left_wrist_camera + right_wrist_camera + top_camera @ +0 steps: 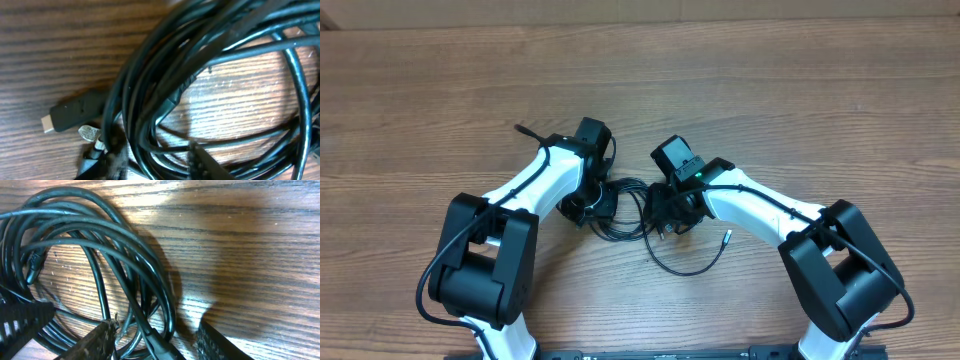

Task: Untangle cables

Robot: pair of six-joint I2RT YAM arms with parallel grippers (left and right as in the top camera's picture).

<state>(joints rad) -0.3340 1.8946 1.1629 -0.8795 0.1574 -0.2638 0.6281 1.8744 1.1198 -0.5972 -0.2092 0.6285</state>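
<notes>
Cables [620, 212], thin black cords wound into one overlapping coil, lie mid-table on brown wood-grain tabletop [770, 90], between both arms. One strand trails out to a silver-tipped plug [727, 237]. Right gripper [157, 342]: jaws apart, a strand running loose between them, likely lined up to single out one loop. Left gripper [588, 205] sits low over the coil's other side; its jaws are part open.
</notes>
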